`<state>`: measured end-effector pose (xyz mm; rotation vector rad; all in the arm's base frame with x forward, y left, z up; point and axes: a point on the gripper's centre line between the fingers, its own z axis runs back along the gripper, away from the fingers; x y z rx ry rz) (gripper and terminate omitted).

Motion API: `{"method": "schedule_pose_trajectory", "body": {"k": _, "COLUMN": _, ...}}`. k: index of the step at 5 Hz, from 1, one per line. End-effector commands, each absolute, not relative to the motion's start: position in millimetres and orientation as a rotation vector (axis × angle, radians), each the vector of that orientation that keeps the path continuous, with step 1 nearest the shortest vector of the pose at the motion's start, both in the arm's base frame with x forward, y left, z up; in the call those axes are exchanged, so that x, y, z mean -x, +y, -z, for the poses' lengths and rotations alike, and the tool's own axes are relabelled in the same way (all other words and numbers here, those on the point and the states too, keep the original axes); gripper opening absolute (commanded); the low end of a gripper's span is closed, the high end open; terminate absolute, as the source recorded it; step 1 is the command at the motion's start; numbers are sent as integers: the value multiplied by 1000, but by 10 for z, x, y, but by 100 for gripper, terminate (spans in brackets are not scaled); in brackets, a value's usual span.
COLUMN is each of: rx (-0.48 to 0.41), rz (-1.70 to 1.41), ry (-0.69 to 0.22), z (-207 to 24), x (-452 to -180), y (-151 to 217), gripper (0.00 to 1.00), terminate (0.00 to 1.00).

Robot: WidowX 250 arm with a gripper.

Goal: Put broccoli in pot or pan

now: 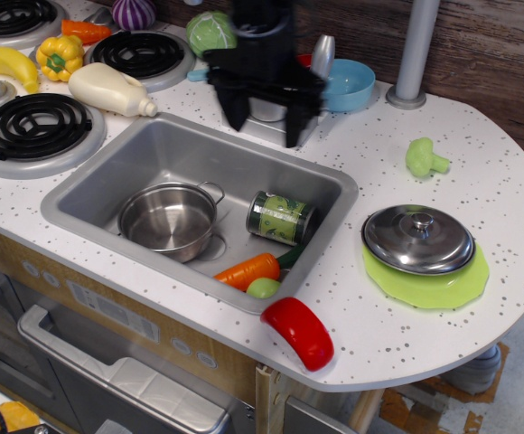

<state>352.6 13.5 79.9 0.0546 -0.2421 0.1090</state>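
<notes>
The light-green broccoli (424, 157) lies on the speckled white counter at the right, beyond the sink. The shiny steel pot (168, 220) with wire loop handles stands empty in the left half of the sink (90, 185). My black gripper (266, 121) is blurred by motion. It hangs over the sink's back edge in front of the faucet. Its two fingers (295, 123) point down with a wide gap, open and empty. It is well left of the broccoli and up and right of the pot.
A green can (281, 218), a carrot (249, 269) and a small green ball (263, 287) lie in the sink. A steel lid (417, 238) sits on a green plate, a red piece (299, 331) at the front edge, a blue bowl (347, 83), a cabbage (208, 31) and a white bottle (110, 90) behind.
</notes>
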Motion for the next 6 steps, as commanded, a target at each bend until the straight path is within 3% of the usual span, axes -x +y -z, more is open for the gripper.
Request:
{"method": "schedule_pose_trajectory", "body": {"k": 1, "rx": -18, "rz": -73, "ry": -348, "z": -1195, "x": -3919, "y": -418, "gripper": 100, "terminate": 0}}
{"method": "schedule_pose_trajectory", "body": {"k": 2, "rx": 26, "rz": -59, "ry": -374, "z": -1109, "x": -4221, "y": -666, "gripper": 100, "terminate": 0}}
{"method": "schedule_pose_trajectory", "body": {"k": 4, "rx": 54, "rz": 31, "ry": -437, "z": -817, "x": -4869, "y": -823, "gripper": 100, "terminate": 0}}
{"method": "schedule_pose_trajectory", "body": {"k": 6, "rx": 12, "rz": 0, "ry": -432, "z": -636, "x": -4880, "y": -796, "gripper": 100, "terminate": 0}}
